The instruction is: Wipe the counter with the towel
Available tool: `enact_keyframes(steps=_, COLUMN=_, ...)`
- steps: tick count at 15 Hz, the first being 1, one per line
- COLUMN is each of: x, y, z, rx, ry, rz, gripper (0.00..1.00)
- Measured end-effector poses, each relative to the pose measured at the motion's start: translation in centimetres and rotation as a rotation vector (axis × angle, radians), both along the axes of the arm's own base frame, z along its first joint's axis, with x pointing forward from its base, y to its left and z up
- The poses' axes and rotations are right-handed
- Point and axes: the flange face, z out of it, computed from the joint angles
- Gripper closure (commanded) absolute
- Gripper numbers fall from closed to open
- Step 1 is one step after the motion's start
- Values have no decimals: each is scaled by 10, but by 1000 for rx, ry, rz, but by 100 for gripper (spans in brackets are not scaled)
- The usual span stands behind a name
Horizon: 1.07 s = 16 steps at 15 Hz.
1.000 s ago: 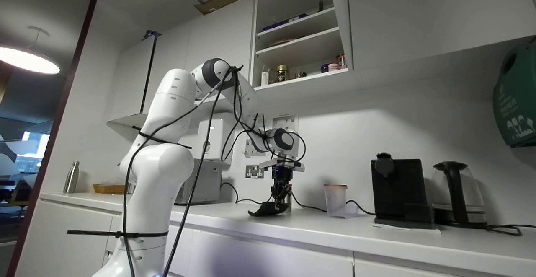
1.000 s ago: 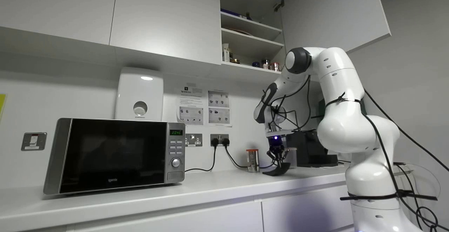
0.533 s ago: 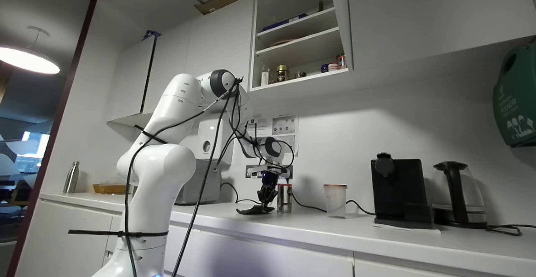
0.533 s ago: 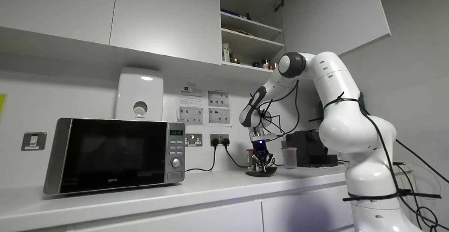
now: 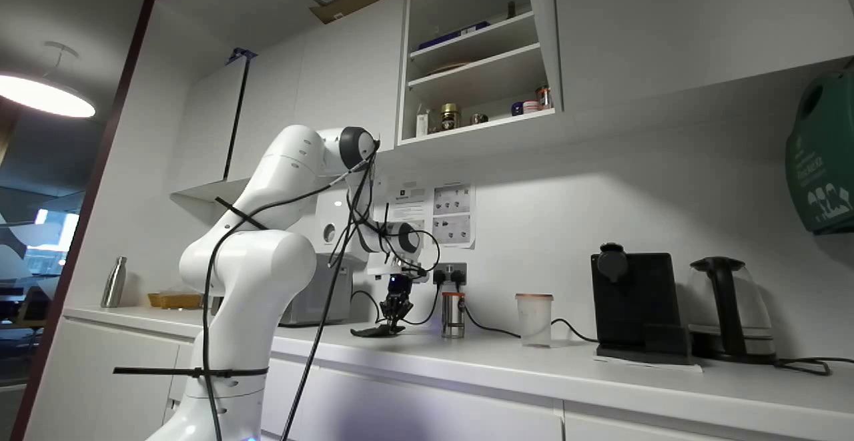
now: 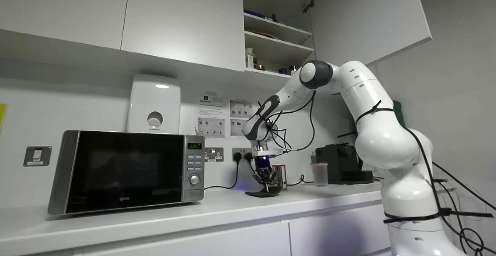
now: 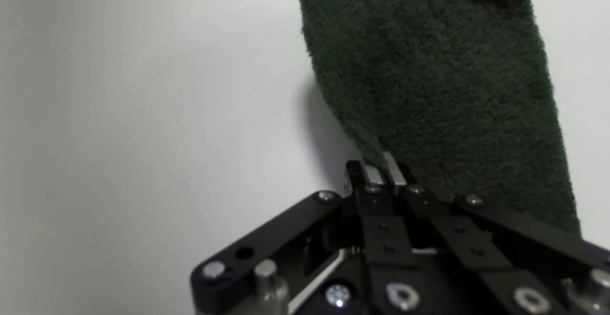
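My gripper [image 7: 384,168] is shut on an edge of the towel [image 7: 448,91], a dark green-grey cloth that spreads away to the upper right in the wrist view. The pinched edge is raised and throws a shadow on the white counter [image 7: 190,115]. In both exterior views the gripper [image 5: 395,323] points down just above the worktop. There the towel [image 6: 260,194] shows as a low dark strip that looks to be resting on the counter [image 6: 224,205], its tail to the left of the fingers. The part of the cloth between the pads is hidden.
A steel canister with a red lid [image 5: 454,315] stands close to the gripper by the wall. Farther along are a plastic tub [image 5: 534,321], a black coffee machine [image 5: 637,301] and a kettle [image 5: 730,307]. A microwave [image 6: 128,170] stands on the counter's opposite stretch. Plugged cables run along the wall.
My gripper has travelled left in both exterior views, towards the microwave, dragging the towel along. The arm has sunk somewhat, and the towel's curled shape has flattened against the worktop.
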Motion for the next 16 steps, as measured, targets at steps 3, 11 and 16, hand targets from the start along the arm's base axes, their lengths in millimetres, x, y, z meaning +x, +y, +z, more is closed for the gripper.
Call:
enact_keyframes(steps=3, x=8, y=42, z=1, rx=5, ry=-3, rz=69, gripper=99)
enact_keyframes(steps=11, x=39, y=87, z=4, rx=-34, ry=5, rz=159, gripper=99)
enact_keyframes(steps=16, x=50, y=69, z=1, rx=-51, ry=23, rz=130, gripper=99)
